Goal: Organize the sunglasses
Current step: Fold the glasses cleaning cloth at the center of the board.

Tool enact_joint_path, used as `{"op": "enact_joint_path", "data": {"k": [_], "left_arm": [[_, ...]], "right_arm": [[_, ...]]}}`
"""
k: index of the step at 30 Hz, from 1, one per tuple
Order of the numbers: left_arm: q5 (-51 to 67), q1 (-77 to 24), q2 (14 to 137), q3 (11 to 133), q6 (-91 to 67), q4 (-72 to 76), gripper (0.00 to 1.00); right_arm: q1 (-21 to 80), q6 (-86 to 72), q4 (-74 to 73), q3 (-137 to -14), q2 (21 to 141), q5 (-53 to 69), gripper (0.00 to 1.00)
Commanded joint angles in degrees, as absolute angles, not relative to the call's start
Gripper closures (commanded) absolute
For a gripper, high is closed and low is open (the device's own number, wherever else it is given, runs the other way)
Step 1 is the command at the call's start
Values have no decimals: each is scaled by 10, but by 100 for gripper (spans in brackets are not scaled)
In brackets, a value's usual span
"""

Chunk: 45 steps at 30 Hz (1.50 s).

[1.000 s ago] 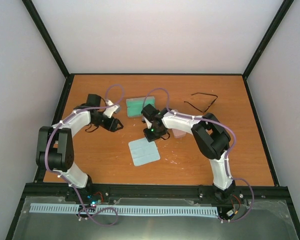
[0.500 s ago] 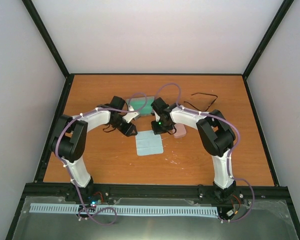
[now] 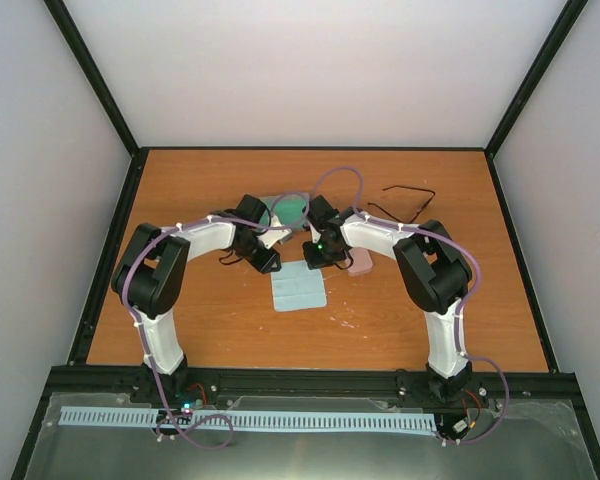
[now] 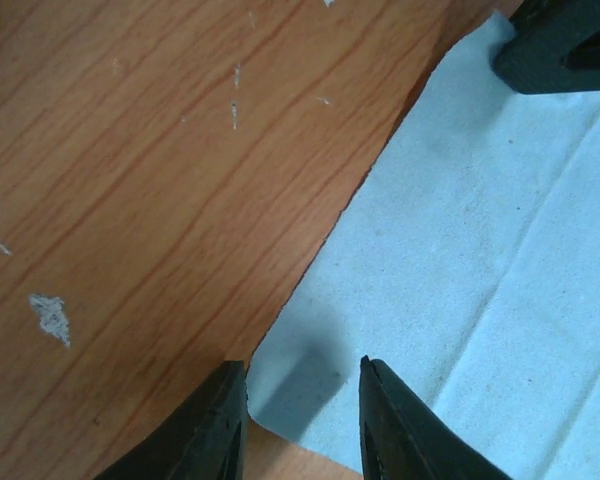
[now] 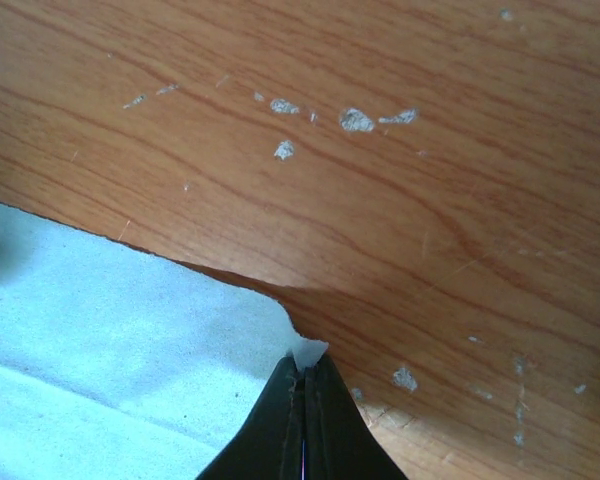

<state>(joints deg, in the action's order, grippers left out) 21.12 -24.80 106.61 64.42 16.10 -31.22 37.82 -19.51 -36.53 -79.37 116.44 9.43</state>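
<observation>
The sunglasses [image 3: 405, 203], thin and black, lie at the back right of the table, away from both arms. A light-blue cloth [image 3: 299, 287] lies flat in the middle. My right gripper [image 5: 305, 370] is shut on the cloth's far right corner [image 5: 310, 352] and shows in the top view [image 3: 316, 262] too. My left gripper [image 4: 302, 385] is open, its fingertips [image 4: 230, 385] straddling the cloth's [image 4: 480, 280] far left corner just above the wood. In the top view the left gripper [image 3: 272, 266] sits at that corner.
An open glasses case with a green lining [image 3: 288, 208] lies behind the two wrists, partly covered by them. A pink case [image 3: 360, 264] rests beside the right forearm. Black rails edge the table [image 3: 180, 320], with walls close on three sides.
The left arm has swung right from the table's left part to the cloth's corner. The right gripper drew the cloth a little farther back and right, then held still.
</observation>
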Motion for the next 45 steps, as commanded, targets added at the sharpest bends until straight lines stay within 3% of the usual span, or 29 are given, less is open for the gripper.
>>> {"op": "enact_joint_path", "data": {"k": [1, 23, 26, 45], "left_arm": [[188, -257, 1065, 637, 159, -298, 67], [125, -287, 1041, 544, 178, -294, 89], [126, -291, 1029, 529, 178, -294, 99], [102, -293, 1001, 632, 149, -274, 100]], "right_arm": [[371, -204, -382, -774, 1166, 75, 97], [370, -215, -376, -762, 1156, 79, 97], [370, -217, -374, -761, 1156, 80, 97], [366, -198, -296, -725, 1079, 96, 97]]}}
